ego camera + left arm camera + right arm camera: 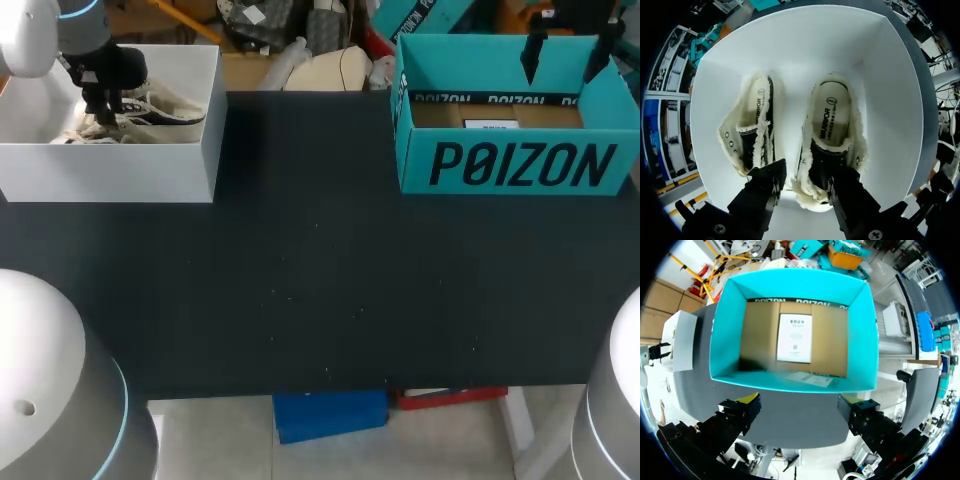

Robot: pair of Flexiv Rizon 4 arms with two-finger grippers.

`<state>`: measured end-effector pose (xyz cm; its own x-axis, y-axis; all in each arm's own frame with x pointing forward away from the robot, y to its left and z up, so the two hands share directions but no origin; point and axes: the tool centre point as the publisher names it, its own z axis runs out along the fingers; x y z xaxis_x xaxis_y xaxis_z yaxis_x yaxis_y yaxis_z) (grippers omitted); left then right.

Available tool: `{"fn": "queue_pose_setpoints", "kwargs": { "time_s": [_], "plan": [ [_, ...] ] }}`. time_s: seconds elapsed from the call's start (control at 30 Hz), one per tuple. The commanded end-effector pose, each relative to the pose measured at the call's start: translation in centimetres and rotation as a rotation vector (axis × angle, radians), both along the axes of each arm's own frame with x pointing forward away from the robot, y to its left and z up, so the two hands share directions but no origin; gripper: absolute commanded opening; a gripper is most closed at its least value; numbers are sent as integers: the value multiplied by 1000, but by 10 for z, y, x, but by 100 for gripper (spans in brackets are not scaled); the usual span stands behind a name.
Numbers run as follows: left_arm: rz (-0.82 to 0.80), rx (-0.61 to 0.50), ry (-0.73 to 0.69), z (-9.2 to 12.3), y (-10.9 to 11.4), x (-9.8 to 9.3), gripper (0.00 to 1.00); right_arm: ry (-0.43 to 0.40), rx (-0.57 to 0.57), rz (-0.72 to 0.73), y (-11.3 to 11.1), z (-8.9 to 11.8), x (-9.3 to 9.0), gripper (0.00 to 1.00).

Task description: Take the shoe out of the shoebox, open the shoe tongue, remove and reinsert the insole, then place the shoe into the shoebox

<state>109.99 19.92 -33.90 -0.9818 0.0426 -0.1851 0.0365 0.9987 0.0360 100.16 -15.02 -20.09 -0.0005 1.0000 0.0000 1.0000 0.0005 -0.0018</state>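
Two cream fleece-lined shoes with black trim lie side by side in a white box (150, 170), one (756, 125) beside the other (832, 130). My left gripper (805, 187) is down inside this box (890, 100), its dark fingers straddling the front of the second shoe: one finger (767, 185) stands just off its inner side, the other (842, 190) over its tongue area. In the head view that gripper (100, 105) hangs over the shoes (165, 110). My right gripper (799, 407) hovers open above the teal shoebox (790, 382), holding nothing.
The teal shoebox (520, 165) stands at the back right of the black table (320, 280), the white box at the back left. On the shoebox's brown cardboard floor lies a white sheet (795, 337).
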Motion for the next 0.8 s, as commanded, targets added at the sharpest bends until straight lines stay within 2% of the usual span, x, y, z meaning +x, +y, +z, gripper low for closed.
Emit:
{"fn": "queue_pose_setpoints", "kwargs": {
  "time_s": [0.03, 0.3, 0.63, 0.7, 0.8],
  "plan": [
    [7, -2, 19, -24, 0, 12, 41, 0, 0, 0, 0, 0, 0, 100],
    [12, -9, 49, -54, -5, 11, 41, 0, 0, 0, 0, 0, 0, 100],
    [8, 0, 45, -71, -3, 16, 38, 0, 0, 0, 0, 0, 0, 100],
    [7, 3, 47, -73, -3, 16, 36, 0, 0, 0, 0, 0, 0, 100],
    [2, 2, 51, -74, -3, 16, 26, 0, 0, 0, 0, 0, 0, 100]
  ]
}}
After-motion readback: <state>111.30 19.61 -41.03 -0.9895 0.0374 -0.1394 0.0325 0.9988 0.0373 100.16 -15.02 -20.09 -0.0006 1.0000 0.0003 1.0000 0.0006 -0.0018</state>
